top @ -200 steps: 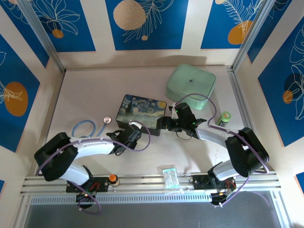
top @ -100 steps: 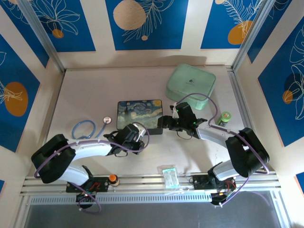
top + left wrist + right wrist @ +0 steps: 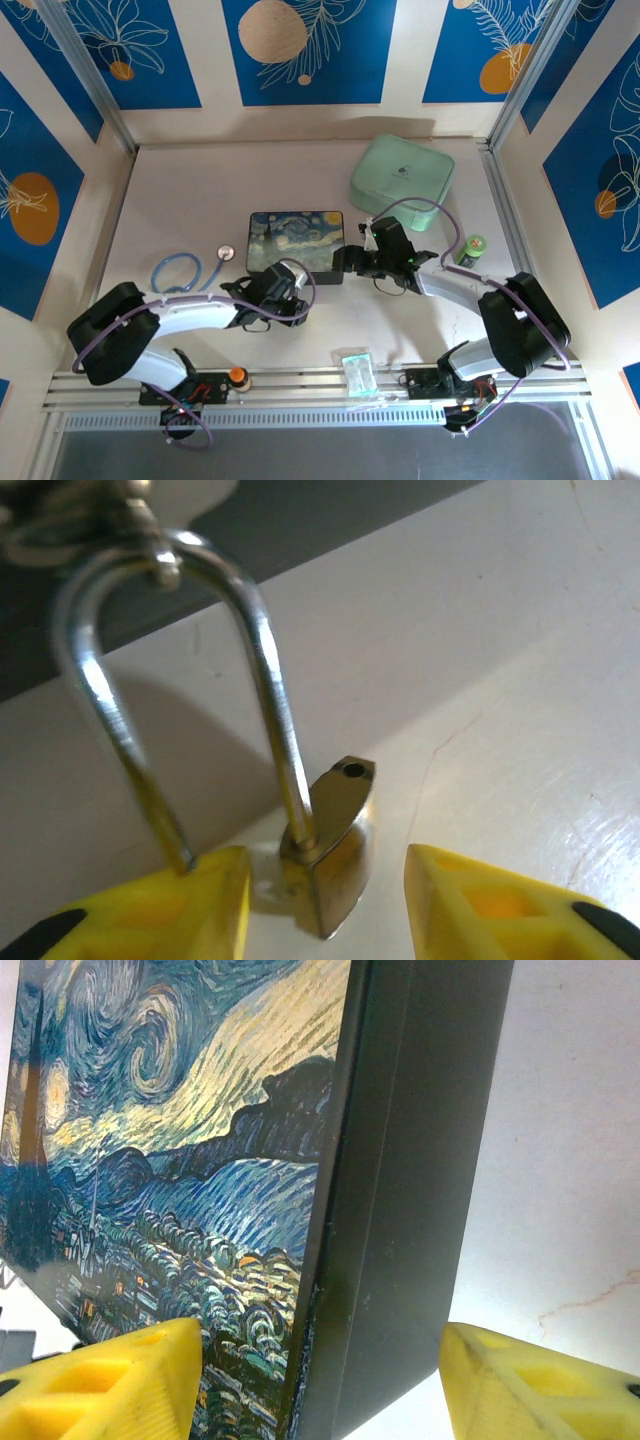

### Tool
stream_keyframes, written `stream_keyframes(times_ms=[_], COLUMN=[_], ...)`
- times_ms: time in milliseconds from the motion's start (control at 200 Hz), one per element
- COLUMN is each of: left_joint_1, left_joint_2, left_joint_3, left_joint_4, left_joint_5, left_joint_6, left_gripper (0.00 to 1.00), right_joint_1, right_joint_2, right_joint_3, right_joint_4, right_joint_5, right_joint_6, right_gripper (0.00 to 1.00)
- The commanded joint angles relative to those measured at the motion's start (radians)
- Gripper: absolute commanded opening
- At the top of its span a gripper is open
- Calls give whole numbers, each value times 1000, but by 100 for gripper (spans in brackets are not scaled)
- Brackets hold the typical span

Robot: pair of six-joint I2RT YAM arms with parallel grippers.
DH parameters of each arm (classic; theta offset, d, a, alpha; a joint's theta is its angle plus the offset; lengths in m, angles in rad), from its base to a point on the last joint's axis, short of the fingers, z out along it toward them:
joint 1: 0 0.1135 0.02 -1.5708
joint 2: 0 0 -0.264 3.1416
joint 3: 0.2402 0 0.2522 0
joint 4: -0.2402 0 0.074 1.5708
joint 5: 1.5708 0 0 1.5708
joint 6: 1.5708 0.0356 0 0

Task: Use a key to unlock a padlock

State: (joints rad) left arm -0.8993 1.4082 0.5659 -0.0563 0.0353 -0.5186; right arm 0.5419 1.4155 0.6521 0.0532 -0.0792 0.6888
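Note:
In the left wrist view the brass padlock point(image 3: 330, 850) hangs by its silver shackle point(image 3: 265, 660) from the box's metal clasp point(image 3: 110, 520). The shackle is open: its free leg ends beside my left finger point(image 3: 150, 910), and the body has swung aside. My left gripper point(image 3: 325, 885) is open around the body with a gap on each side; from above it point(image 3: 290, 290) sits at the front of the painted box point(image 3: 295, 235). My right gripper point(image 3: 320, 1360) straddles the box's point(image 3: 200, 1160) right end, and bare table shows between the dark wall and one finger point(image 3: 540, 1380). The key is hidden.
A mint green case point(image 3: 402, 175) lies at the back right. A stethoscope point(image 3: 185, 268) lies left of the box. A small green bottle point(image 3: 472, 246) stands by the right arm. A clear packet point(image 3: 356, 366) rests on the front rail.
The painted box was tipped and turned a second ago and now lies flat and square. My left gripper has opened off the padlock. The right gripper has stayed at the box's end.

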Motion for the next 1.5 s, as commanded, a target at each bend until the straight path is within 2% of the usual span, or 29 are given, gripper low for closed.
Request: stream_keyframes(times_ms=[0,205,365,450,470,630,790,850,906,966,1031,1101,1126,1231,1256,1336,1496], left_joint_1=[0,0,0,2,1,3,20,31,31,31,40,76,88,140,158,202,225], left_joint_2=[-48,-163,-298,-363,-378,-447,-425,-404,-377,-341,-301,-263,-251,-201,-189,-139,-27], left_joint_3=[4,-12,-5,11,15,86,201,233,258,294,324,340,348,376,378,390,406], left_joint_4=[-73,-66,-114,-157,-171,-295,-382,-387,-403,-425,-431,-432,-441,-432,-425,-439,-427], left_joint_5=[-51,-74,-138,-183,-195,-327,-409,-392,-352,-370,-383,-322,-292,-272,-236,-125,-151], left_joint_6=[-13,-33,-53,-44,-38,75,305,439,583,702,805,909,946,1002,1026,1101,1156], left_gripper=[47,66,86,97,99,99,99,97,92,86,87,90,94,96,99,99,99], right_joint_1=[6,9,22,52,60,84,99,126,157,198,251,320,342,410,416,420,441], right_joint_2=[3,-27,-79,-134,-150,-272,-341,-356,-364,-369,-368,-361,-356,-319,-306,-260,-174], right_joint_3=[-33,-10,41,53,50,40,40,36,26,5,-23,-48,-56,-70,-72,-94,-96], right_joint_4=[-142,-154,-217,-243,-246,-270,-293,-297,-295,-273,-233,-194,-181,-160,-158,-102,-24], right_joint_5=[15,5,35,115,136,206,101,100,116,136,173,245,272,371,392,376,352], right_joint_6=[-15,-34,-80,-101,-106,-98,-128,-117,-91,-55,-15,26,39,85,109,156,190], right_gripper=[63,67,87,100,99,99,99,99,99,99,99,99,99,99,99,99,100])
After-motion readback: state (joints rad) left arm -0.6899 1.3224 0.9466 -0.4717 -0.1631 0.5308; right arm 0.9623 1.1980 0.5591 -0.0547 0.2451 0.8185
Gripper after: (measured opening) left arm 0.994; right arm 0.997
